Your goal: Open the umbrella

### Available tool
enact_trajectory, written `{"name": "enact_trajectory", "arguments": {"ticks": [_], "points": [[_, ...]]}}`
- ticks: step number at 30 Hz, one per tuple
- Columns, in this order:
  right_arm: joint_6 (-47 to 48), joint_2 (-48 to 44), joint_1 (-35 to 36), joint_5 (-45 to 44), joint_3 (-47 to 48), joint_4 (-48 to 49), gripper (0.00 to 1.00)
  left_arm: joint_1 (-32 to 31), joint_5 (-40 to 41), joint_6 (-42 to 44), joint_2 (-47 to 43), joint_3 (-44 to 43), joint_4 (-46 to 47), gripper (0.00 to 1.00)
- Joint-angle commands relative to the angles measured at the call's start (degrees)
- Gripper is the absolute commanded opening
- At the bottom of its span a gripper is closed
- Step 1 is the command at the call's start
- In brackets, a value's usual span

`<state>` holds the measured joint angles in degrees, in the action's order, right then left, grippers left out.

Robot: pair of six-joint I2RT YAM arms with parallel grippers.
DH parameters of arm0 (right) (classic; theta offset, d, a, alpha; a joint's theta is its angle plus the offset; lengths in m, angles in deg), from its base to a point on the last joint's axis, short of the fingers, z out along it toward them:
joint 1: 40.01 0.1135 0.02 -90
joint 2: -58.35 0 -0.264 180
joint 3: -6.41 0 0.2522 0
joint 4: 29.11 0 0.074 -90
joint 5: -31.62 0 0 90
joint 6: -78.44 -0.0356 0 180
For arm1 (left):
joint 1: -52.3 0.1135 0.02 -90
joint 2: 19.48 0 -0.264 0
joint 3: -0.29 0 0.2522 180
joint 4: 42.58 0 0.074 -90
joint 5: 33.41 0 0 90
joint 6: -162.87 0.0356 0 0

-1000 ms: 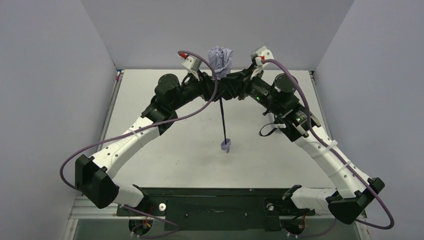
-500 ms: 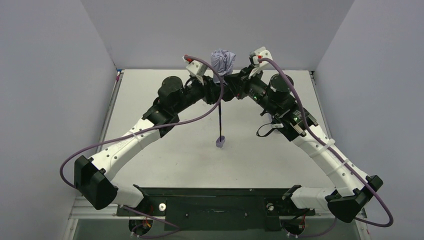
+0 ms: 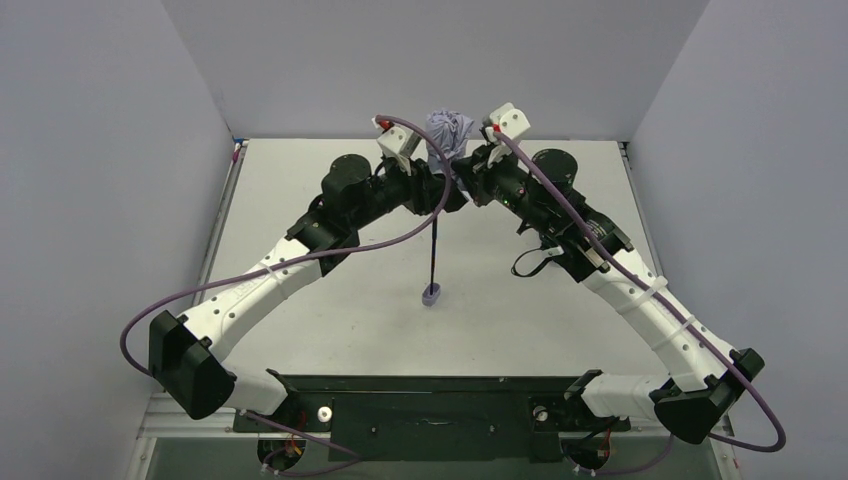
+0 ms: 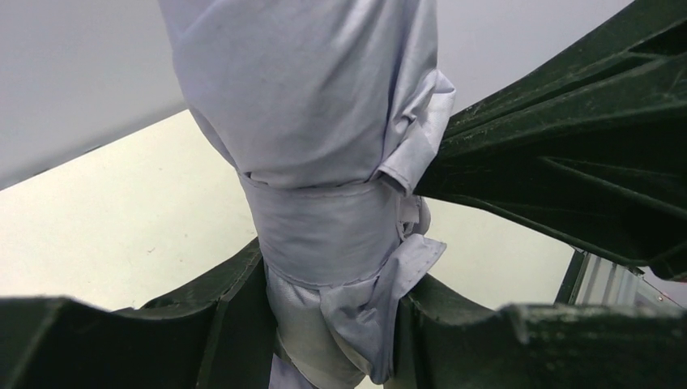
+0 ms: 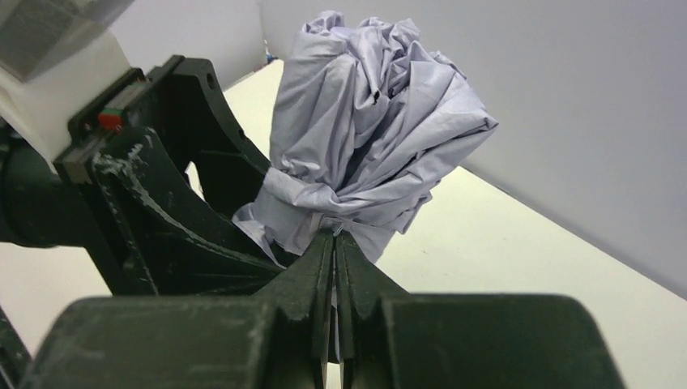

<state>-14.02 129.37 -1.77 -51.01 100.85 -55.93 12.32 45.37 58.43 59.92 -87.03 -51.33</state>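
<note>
One pale purple folded cloth umbrella (image 3: 447, 131) | cloth bunched, strap wrapped round | thin black stick (image 3: 434, 250) hangs down | left gripper (image 4: 332, 320) squeezes it | right gripper (image 5: 334, 243) pinches its cloth.

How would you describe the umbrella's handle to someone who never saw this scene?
In the top view, the left arm and right arm meet over the table's far half, holding a bunched lavender umbrella. A thin black shaft runs from it toward the arms' bases. The handle is the small lavender knob at its free end, much smaller than the fabric bundle.
</note>
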Motion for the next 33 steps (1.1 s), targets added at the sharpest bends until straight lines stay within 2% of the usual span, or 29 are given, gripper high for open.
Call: {"name": "enact_trajectory", "arguments": {"ticks": [1, 9, 12, 14, 17, 18, 22, 24, 33], "points": [[7.23, -0.09, -2.76, -6.51, 0.71, -4.64, 0.00, 0.76, -4.93, -2.99, -5.04, -0.63, 9.89, 0.00], [11.53, -0.13, -7.27, -4.98, -0.11, -8.10, 0.00, 1.84, -7.98, -5.75, -5.50, 0.69, 12.83, 0.00], [8.55, -1.61, -9.65, 5.58, -1.11, -6.06, 0.00, 1.84, -6.40, -5.32, -5.13, 0.37, 11.57, 0.00], [6.21, -2.56, -9.88, 9.60, -1.14, -5.65, 0.00, 1.84, -5.11, -4.74, -4.86, 0.13, 10.79, 0.00], [0.11, -3.51, -9.87, 12.48, 0.02, -4.97, 0.18, 1.90, -4.56, -4.21, -4.68, 0.20, 10.46, 0.00], [-1.18, -3.83, -9.90, 13.78, -0.06, -3.67, 0.27, 1.86, -4.62, -4.09, -4.64, 0.27, 10.43, 0.00], [-8.18, -5.33, -9.25, 15.71, -0.34, 0.55, 0.47, 1.84, -4.75, -3.81, -4.40, 0.55, 10.45, 0.00], [-9.87, -5.20, -7.59, 15.47, 0.24, 0.74, 0.51, 1.86, -4.86, -3.72, -4.28, 0.66, 10.45, 0.00], [-13.19, -3.04, -4.08, 13.24, 2.02, 2.08, 0.54, 1.44, -4.34, -2.61, -4.11, 0.39, 9.60, 0.00]]}}
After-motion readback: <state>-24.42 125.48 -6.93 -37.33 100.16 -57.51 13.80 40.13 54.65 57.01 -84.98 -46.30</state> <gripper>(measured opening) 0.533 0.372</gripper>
